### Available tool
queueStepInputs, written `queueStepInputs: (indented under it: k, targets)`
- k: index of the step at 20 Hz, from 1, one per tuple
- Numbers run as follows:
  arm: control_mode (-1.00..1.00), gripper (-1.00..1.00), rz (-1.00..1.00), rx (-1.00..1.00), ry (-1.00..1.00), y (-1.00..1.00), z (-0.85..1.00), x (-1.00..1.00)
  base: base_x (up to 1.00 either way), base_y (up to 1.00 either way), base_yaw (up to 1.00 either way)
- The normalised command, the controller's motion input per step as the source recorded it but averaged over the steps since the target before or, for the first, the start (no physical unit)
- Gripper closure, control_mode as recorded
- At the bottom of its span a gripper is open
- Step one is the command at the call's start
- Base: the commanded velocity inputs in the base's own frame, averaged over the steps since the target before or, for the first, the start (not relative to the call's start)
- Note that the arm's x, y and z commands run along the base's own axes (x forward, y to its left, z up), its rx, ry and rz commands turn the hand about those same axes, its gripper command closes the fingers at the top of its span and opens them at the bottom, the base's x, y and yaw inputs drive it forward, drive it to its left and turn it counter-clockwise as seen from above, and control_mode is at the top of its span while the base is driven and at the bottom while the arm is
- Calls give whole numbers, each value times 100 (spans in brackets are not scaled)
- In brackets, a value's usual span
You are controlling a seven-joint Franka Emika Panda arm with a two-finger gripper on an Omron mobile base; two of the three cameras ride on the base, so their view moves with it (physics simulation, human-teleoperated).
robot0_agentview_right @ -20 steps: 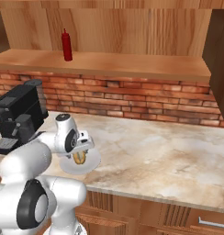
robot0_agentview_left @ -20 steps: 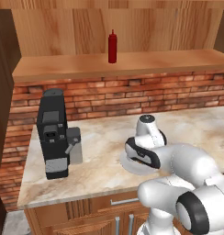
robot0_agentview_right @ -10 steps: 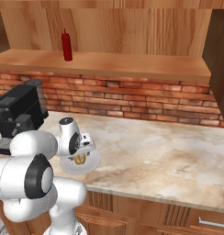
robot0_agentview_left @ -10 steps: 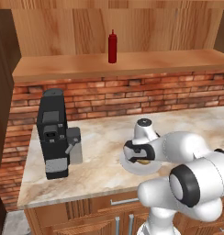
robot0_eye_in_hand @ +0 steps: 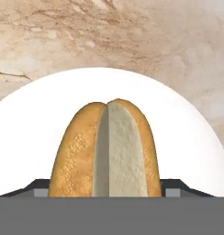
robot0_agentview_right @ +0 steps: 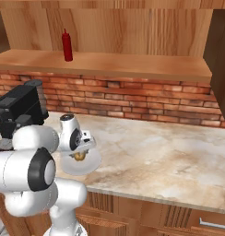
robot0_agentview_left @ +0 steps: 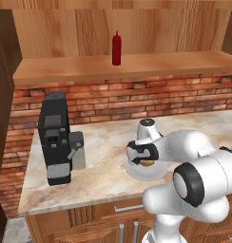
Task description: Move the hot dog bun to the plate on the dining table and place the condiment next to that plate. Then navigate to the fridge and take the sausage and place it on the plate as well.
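On the white plate [robot0_eye_in_hand: 187, 137] on the wall counter [robot0_agentview_right: 169, 156], your hot dog bun [robot0_eye_in_hand: 107, 149] lay directly beneath the gripper [robot0_agentview_left: 145, 160], its long axis running away from the hand, one fingertip [robot0_eye_in_hand: 38, 186] on either flank. You couldn't tell whether the jaws gripped yet. You had one bun, one white plate, one condiment [robot0_agentview_left: 116, 48] up on the shelf [robot0_agentview_left: 137, 64].

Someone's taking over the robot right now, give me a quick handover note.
Gripper: lowered around the hot dog bun, a finger tip on each side; a firm grip cannot be confirmed.
The bun lies on a white plate on the brick-backed counter.
Condiment: upright on the wooden shelf above.
Done: nothing delivered yet.
Left: bun to the dining-table plate, condiment beside it, then the fridge sausage.
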Motion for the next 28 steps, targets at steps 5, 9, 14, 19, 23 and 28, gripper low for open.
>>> queueStepInputs:
  k: [5,9,14,19,23,28]
  targets:
    - [-100,100,-2,3,0,0,99,-51,0,0,0]
    - [-100,100,-11,7,3,0,100,-70,0,0,0]
    - [-100,100,-21,8,12,-4,100,-66,0,0,0]
    - [-100,100,-25,4,7,-10,100,-63,0,0,0]
    - [-100,100,-24,3,4,-14,83,-49,0,0,0]
    - [100,100,-13,0,0,0,29,-28,-11,-1,-3]
